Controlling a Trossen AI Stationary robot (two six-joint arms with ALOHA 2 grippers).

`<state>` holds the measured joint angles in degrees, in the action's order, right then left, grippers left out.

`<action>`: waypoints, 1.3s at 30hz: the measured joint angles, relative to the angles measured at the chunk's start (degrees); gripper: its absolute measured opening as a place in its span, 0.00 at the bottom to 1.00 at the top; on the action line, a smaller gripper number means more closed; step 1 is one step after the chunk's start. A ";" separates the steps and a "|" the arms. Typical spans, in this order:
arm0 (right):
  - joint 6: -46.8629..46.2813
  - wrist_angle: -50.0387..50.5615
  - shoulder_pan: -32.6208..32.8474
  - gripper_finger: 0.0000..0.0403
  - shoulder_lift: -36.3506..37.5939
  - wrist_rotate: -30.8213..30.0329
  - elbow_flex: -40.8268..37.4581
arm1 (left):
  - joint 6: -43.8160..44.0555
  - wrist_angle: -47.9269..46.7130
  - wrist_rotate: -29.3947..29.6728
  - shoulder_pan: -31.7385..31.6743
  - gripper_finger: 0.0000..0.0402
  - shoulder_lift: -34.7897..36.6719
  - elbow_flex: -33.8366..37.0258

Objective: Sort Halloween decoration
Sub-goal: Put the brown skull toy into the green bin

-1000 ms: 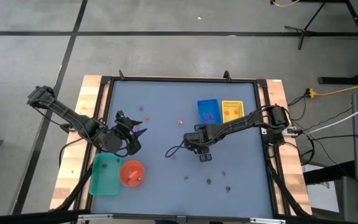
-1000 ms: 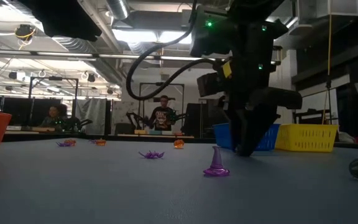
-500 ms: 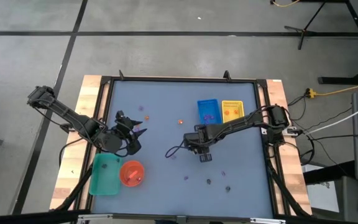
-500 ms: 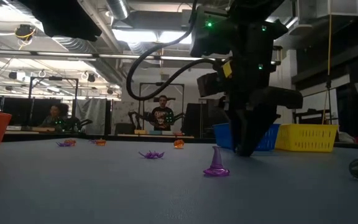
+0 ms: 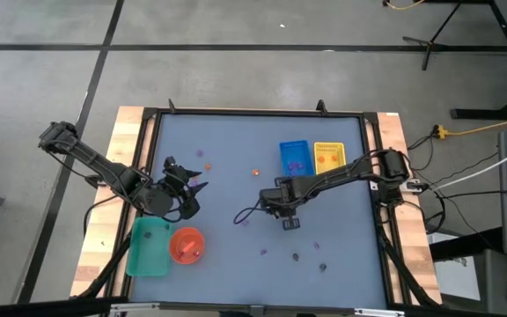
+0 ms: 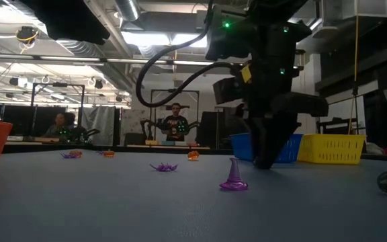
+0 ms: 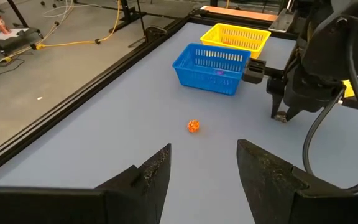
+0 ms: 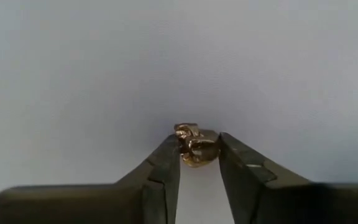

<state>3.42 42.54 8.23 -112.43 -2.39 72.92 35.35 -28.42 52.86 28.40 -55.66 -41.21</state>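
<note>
**Right gripper pinches small piece at table centre; left arm waits**

Right gripper (image 5: pixel 290 221) points down at the grey-blue table (image 5: pixel 227 141), near its middle, below the blue tray (image 5: pixel 295 157) in the high view. In the right wrist view its 2 fingers (image 8: pixel 164 168) are closed around a small brownish-gold decoration piece (image 8: pixel 194 145), touching it on both sides, right at the table surface. In the low view the same gripper (image 6: pixel 269 160) reaches down to the tabletop just beside a purple cone-shaped piece (image 6: pixel 234 177).

Left gripper (image 5: pixel 192 195) hovers at the table's left side, above the green tray (image 5: pixel 148 246) and the orange bowl (image 5: pixel 187 245). The left wrist view shows its fingers (image 7: pixel 156 168) spread apart with nothing between them.

Other Halloween decoration pieces lie scattered on the table: an orange ball-like piece (image 7: pixel 193 126) near the blue tray, a purple spider-like piece (image 6: pixel 163 167), a few small purple and dark pieces (image 5: pixel 295 256) toward the near edge. The yellow tray (image 5: pixel 329 157) touches the blue tray's side; both hold some small pieces, too small to tell apart.

People (image 6: pixel 175 124) show in the room beyond the table.
</note>
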 joint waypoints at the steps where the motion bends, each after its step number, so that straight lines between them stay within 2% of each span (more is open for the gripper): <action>1: 0.00 0.18 0.00 0.26 -0.08 0.00 0.28 | 0.00 0.00 0.00 0.00 0.42 0.00 0.00; 4: 0.00 -0.04 0.00 0.27 -0.36 -0.02 1.71 | -2.35 0.02 0.01 0.00 0.42 0.00 0.00; 11: 1.39 -0.32 0.00 0.22 -0.34 -0.01 9.43 | -18.51 0.06 -0.04 0.04 0.42 0.00 0.00; 18: 1.58 -0.66 -0.11 0.21 -0.29 -0.04 19.49 | -35.15 0.07 -7.95 0.04 0.42 0.00 0.00; 24: 0.70 -2.83 -0.11 0.22 -0.21 0.18 25.58 | -39.80 3.34 -14.10 0.00 0.42 0.00 0.02; 29: -3.71 -6.79 -0.11 0.22 -0.20 3.33 27.45 | -44.73 9.46 -17.97 0.00 0.42 0.00 0.00; 39: -16.32 -12.81 -0.30 0.22 -0.12 8.59 27.64 | -54.39 18.69 -21.01 0.54 0.42 -0.73 0.00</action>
<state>-12.90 29.73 7.93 -112.55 6.19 100.55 -19.03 -9.73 31.85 28.94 -56.39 -41.21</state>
